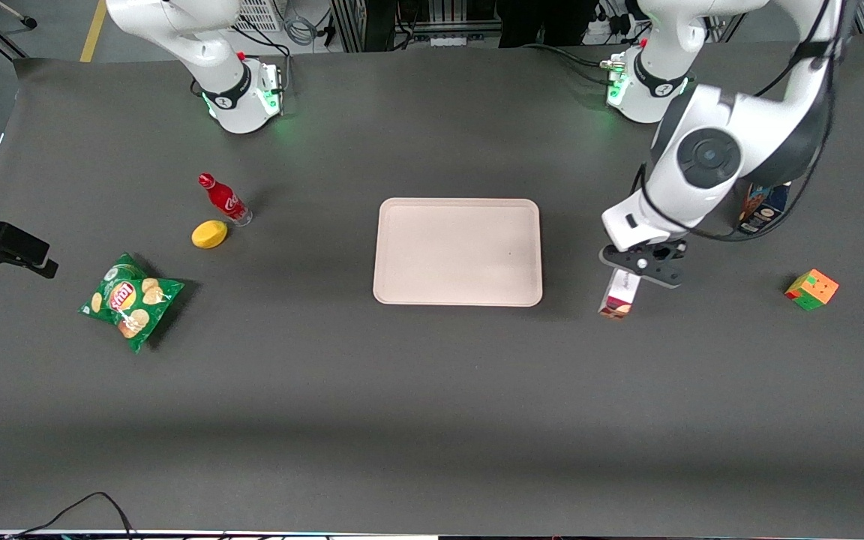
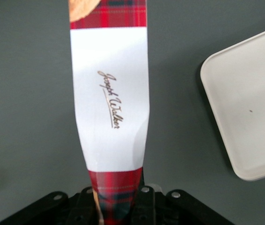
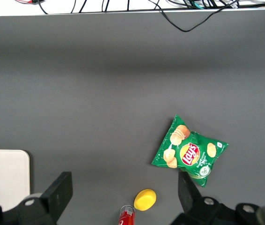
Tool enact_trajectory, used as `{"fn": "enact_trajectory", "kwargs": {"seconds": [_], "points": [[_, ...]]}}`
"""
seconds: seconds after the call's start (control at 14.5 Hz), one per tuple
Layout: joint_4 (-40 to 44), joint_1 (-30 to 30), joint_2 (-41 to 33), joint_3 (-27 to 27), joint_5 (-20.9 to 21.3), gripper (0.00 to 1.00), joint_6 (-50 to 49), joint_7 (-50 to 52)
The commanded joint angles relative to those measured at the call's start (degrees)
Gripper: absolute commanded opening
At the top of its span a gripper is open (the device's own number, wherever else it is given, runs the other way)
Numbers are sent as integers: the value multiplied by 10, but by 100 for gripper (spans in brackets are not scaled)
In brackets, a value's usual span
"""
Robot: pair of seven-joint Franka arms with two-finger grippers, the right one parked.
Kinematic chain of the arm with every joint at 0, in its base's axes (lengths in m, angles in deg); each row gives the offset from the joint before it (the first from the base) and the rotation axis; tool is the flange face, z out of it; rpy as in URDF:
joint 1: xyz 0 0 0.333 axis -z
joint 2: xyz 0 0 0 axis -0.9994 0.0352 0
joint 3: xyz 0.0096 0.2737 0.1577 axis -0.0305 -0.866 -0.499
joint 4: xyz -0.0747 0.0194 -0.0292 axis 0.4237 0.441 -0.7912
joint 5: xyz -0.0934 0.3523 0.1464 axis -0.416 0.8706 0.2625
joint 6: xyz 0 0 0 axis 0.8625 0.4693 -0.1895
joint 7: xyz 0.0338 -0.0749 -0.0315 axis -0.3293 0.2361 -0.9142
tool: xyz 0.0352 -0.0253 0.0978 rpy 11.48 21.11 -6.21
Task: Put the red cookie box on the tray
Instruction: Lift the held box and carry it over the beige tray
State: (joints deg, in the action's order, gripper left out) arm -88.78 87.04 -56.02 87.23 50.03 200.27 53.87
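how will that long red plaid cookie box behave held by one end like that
Gripped at one end by the left gripper, the long red plaid cardboard cookie box probably stays stiff and seems light. Its dented edge suggests thin card that crushes easily, and it may swing.

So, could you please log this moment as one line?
gripper: shut on red cookie box | box: beside tray, not on it

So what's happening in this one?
The left arm's gripper is shut on one end of the red cookie box, holding it beside the tray, toward the working arm's end of the table. The tray has nothing on it, so the box is not yet placed. A cola bottle, lemon and chip bag lie toward the parked arm's end, untouched.
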Motion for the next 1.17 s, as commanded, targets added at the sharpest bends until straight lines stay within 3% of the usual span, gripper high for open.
{"fn": "enact_trajectory", "kwargs": {"seconds": [0.0, 0.14, 0.41, 0.76, 1.1], "points": [[127, -1, 2, 2, -9, 8, -141, -8], [173, -1, 2, 1, -42, 8, -191, -8], [177, 4, -5, 8, -71, 8, -200, 62], [169, 6, 2, 116, -87, 8, -173, 340], [78, 6, -10, 188, -89, 9, -61, 420]]}}
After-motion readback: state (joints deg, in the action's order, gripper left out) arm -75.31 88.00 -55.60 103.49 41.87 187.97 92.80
